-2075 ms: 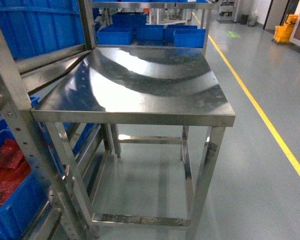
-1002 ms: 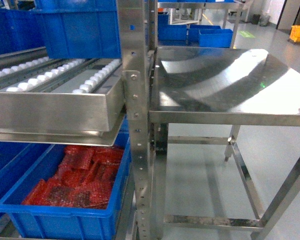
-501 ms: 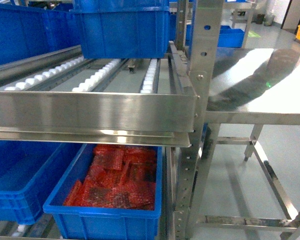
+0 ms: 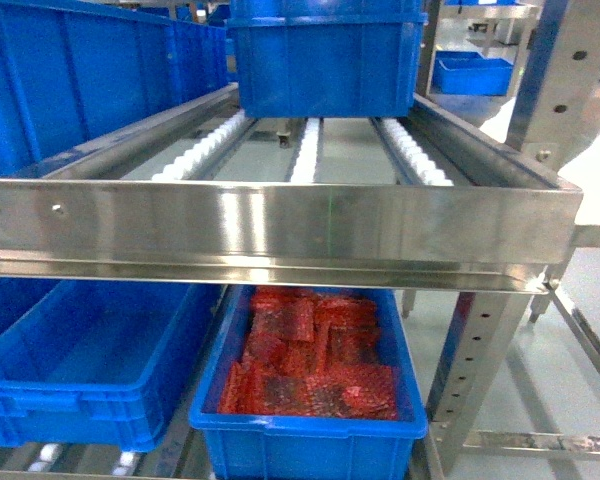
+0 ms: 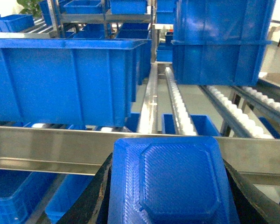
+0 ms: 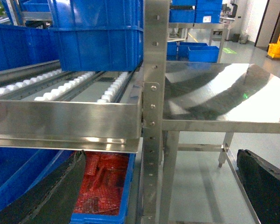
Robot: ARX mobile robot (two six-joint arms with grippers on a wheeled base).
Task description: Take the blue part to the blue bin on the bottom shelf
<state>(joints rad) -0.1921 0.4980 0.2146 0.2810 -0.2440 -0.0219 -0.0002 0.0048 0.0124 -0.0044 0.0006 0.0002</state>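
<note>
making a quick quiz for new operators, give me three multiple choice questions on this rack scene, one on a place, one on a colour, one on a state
1. Where is the bin of red bagged parts?
A. on the roller level
B. below the roller level
C. on the steel table

2. What colour is the part in the left tool?
A. blue
B. red
C. white

3. What state is the right tool in?
A. shut on a bag
B. shut on a bin
C. open, holding nothing

Answers:
1 B, the head view shows it beneath the steel front lip.
2 A, the left wrist view shows a blue ridged piece between the dark fingers.
3 C, in the right wrist view its fingers stand wide apart with nothing between them.
</note>
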